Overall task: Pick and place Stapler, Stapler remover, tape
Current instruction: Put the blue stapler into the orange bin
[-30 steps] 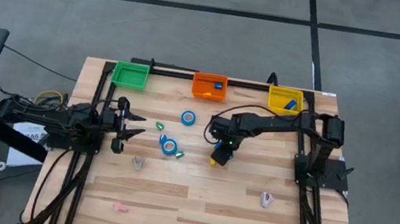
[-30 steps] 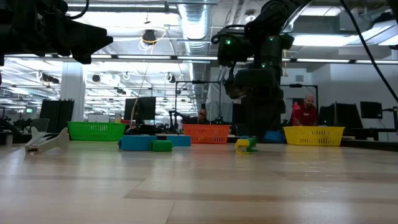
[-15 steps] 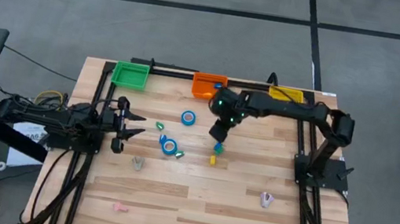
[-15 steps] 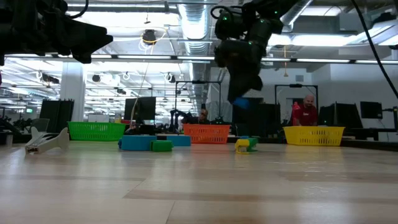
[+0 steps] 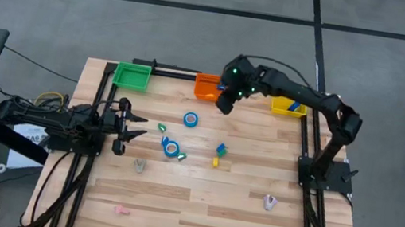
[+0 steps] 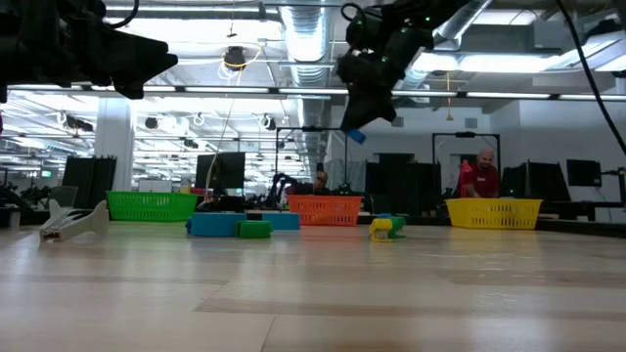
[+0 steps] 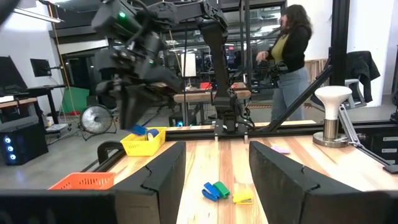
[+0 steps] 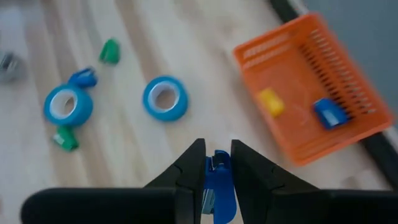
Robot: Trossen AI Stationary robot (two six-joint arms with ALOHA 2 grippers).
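My right gripper (image 8: 217,154) is shut on a small blue stapler (image 8: 217,182) and hovers high over the table beside the orange bin (image 5: 208,88), as the low view (image 6: 357,127) also shows. Two blue tape rolls (image 5: 190,119) (image 5: 171,147) lie flat on the wood, with small green, blue and yellow staplers (image 5: 220,149) (image 5: 215,162) (image 5: 161,127) around them. Pale staple removers (image 5: 139,166) (image 5: 270,202) lie nearer the front edge. My left gripper (image 5: 138,127) waits open at the table's left side. My right gripper pinches the blue stapler between its two fingers (image 8: 193,163), and one end of the stapler (image 8: 217,163) shows in the gap. It is lifted clear of the table; in the low view it pokes out below the fingers (image 6: 354,135).
The orange bin (image 8: 314,134) holds a yellow piece and a blue piece. The green bin (image 5: 132,76) and the yellow bin (image 5: 287,104) stand along the far edge. A pink remover (image 5: 121,210) lies near the front. People stand beyond the table.
My right gripper has risen from the table's middle with the blue stapler shut in its fingers and swung toward the far edge, to a spot beside the orange bin. The other staplers and the tape rolls stayed where they lay.
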